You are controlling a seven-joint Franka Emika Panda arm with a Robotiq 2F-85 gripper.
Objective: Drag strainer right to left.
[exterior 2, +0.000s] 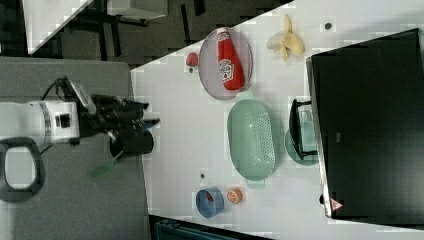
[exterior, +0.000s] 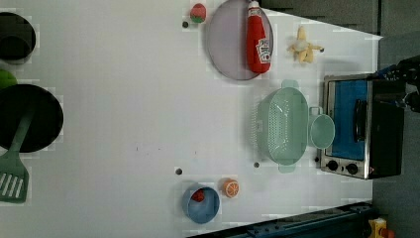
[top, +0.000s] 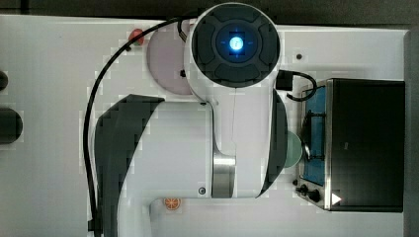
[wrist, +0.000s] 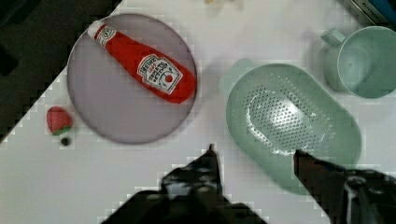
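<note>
Strainer point(exterior: 283, 124), pale mint-green and oval, resting on the white desk point(exterior: 124, 99) with its perforated bowl facing up. In the left view it lies between the grey-lilac plate point(exterior: 225, 44) above it and a bare stretch of desk below, with the mint-green mug point(exterior: 322, 131) just beside its right rim and the toaster oven point(exterior: 364, 126) beyond the mug. One end tab points toward the plate, the other toward the near edge of the desk.

Gripper point(wrist: 254, 156), seen from the wrist camera, open: its two dark fingers point(wrist: 208, 163) stand well apart, holding nothing and raised above the desk. One finger tip appears over bare desk between plate and strainer, the other over the strainer's rim (no contact can be made out). In the right view the gripper point(exterior 2: 150, 121) sits at the end of the white arm point(exterior 2: 40, 125), well apart from the strainer and off the desk's left edge as the right view shows it.

Ketchup bottle point(exterior: 257, 37), red, lying across the plate. Strawberry point(exterior: 198, 12) just beside the plate's rim; peeled banana point(exterior: 303, 47) on the plate's other side. Blue bowl point(exterior: 200, 203) holding a small red item, with an orange slice point(exterior: 230, 187) just beside it, near the desk's lower edge in the left view. Green spatula point(exterior: 14, 168) at the left view's left, its handle over a black round pan point(exterior: 29, 119).
</note>
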